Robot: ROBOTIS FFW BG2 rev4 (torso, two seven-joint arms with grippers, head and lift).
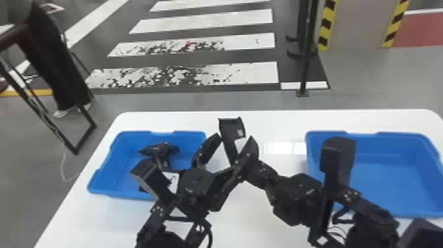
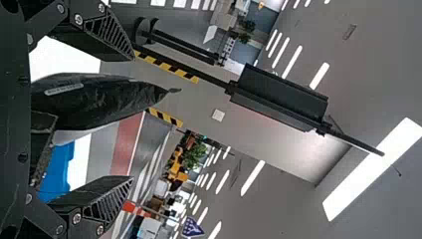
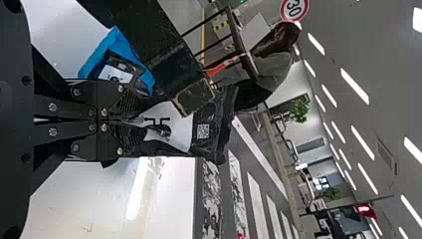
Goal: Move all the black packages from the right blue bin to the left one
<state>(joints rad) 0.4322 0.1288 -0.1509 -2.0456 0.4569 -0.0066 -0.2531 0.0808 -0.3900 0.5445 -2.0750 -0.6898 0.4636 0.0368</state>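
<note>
In the head view, my left gripper [image 1: 234,141] stands open over the table between the bins, its fingers on either side of a black package [image 1: 231,128]. My right gripper [image 1: 258,170] is shut on that package's lower end. The left wrist view has the black package [image 2: 99,99] between the spread fingers of my left gripper [image 2: 132,117]. In the right wrist view, my right gripper [image 3: 142,120] pinches the package [image 3: 211,122], which bears a white label. Black packages [image 1: 160,149] lie in the left blue bin [image 1: 123,140], partly behind the left arm.
The right blue bin [image 1: 395,161] shows bare blue floor, with part of it behind the right arm. Both bins rest on a white table [image 1: 263,122]. Close together over the table's middle, the two arms partly overlap. A black post [image 1: 306,59] stands beyond the far edge.
</note>
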